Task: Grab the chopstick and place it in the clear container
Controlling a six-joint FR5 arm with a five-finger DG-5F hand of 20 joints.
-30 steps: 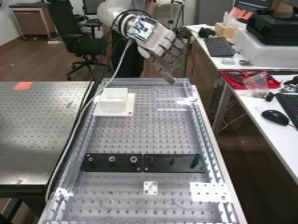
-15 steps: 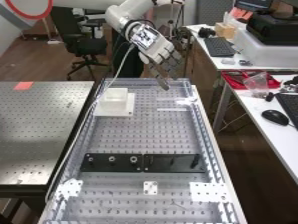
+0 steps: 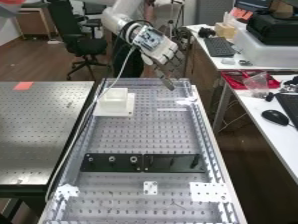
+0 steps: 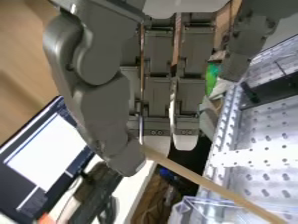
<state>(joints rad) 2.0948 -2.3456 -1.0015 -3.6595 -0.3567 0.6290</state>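
Note:
The hand [image 3: 159,54] hangs over the far end of the perforated bench in the high view, its fingers pointing down and to the right. In the wrist view, the thumb of the hand [image 4: 106,107] and its curled fingers pinch one end of the light wooden chopstick [image 4: 216,189]. The rest of the stick slants away from the fingertips, across clear plastic walls [image 4: 193,204] that seem to belong to the clear container. A pale box-like container [image 3: 115,98] stands on a white plate at the bench's far left, to the left of the hand.
Black blocks [image 3: 143,162] lie across the perforated bench [image 3: 146,137], with white perforated plates [image 3: 209,192] nearer. A white cable [image 3: 85,110] runs from the wrist down the bench's left side. On the right, a desk [image 3: 266,127] bears a mouse and a red tray [image 3: 243,80].
In the high view, the hand first dropped a little down and left, then shifted slightly right. The upper arm's red ring came into view at the upper left and has mostly gone out again.

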